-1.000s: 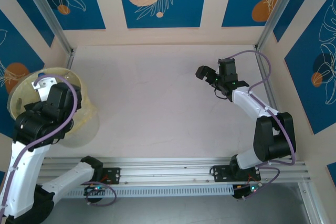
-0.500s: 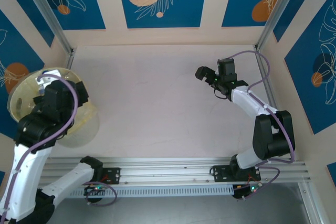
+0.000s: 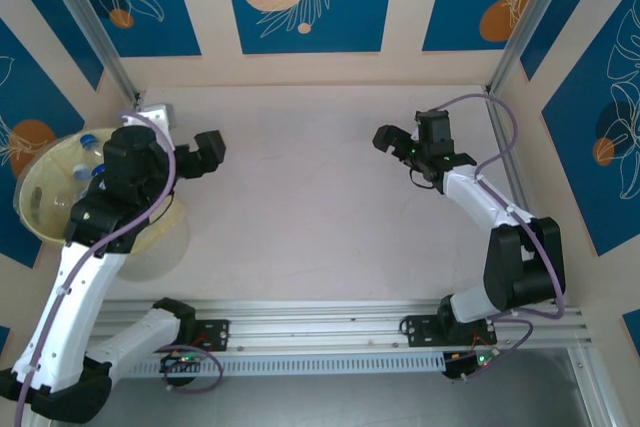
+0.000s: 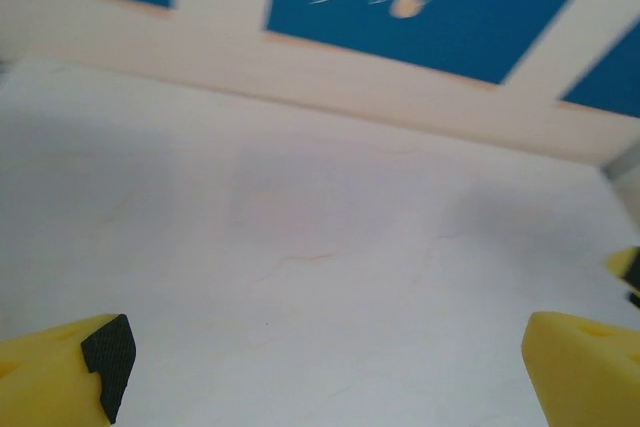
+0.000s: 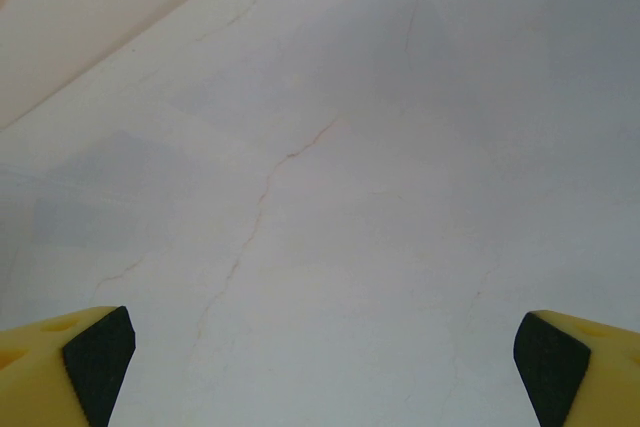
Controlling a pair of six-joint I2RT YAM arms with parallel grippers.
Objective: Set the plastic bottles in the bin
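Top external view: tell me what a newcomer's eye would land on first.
The large pale-yellow bin at the table's left edge stands out, with plastic bottles visible inside it. Blue wall panels with orange circles ring the pale table, where the left gripper hangs open beside the bin and the right gripper hangs open toward the right side.
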